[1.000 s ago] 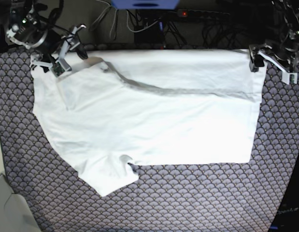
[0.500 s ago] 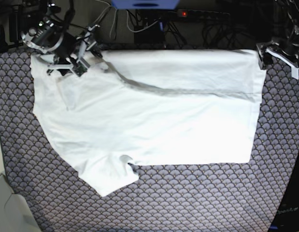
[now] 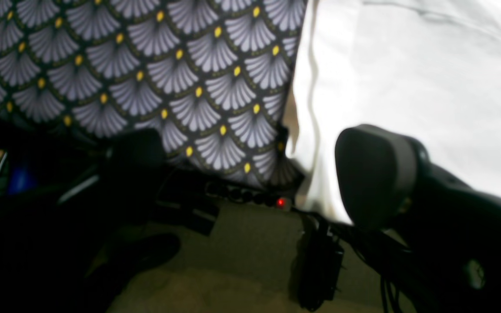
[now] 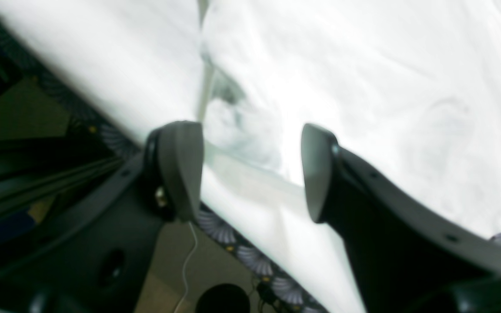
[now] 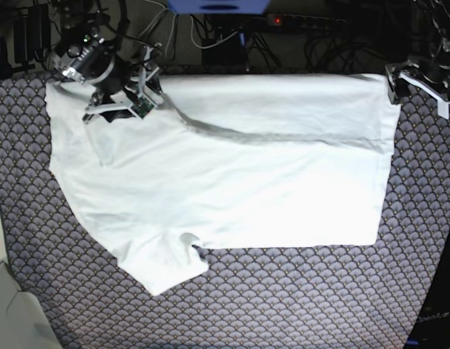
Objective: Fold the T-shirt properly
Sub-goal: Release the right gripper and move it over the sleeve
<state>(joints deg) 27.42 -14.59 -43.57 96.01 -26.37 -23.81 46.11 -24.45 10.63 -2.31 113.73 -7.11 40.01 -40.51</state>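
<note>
The surface (image 5: 297, 305), draped in a dark fan-scale patterned cloth, is filling nearly the whole base view. The T-shirt (image 5: 232, 182) is lying across its middle, running from the upper left of the frame to the right edge, with one long band already folded over along the top and a sleeve sticking out toward the lower left.

I am judging the shirt to be light, soft and limp: it will sag and wrinkle wherever I lift it, and a thin pinch could slip off or catch only one layer. The best holds look like the corners and the doubled fold edge, where the cloth is thicker, with both arms lifting together so it does not drag.

My right gripper (image 5: 124, 94) is hovering in the upper left of the base view, over the collar end, jaws standing wide apart with nothing between them; its wrist view is showing white cloth (image 4: 363, 87) between the two pads, with some patterned cloth and floor below. My left gripper (image 5: 421, 81) is sitting at the upper right, just off the shirt's top corner, jaws fully wide and holding nothing.

Beyond the top edge, cables and a power strip (image 5: 304, 20) with a red light are hanging close behind both arms; I am judging them a snag risk.
</note>
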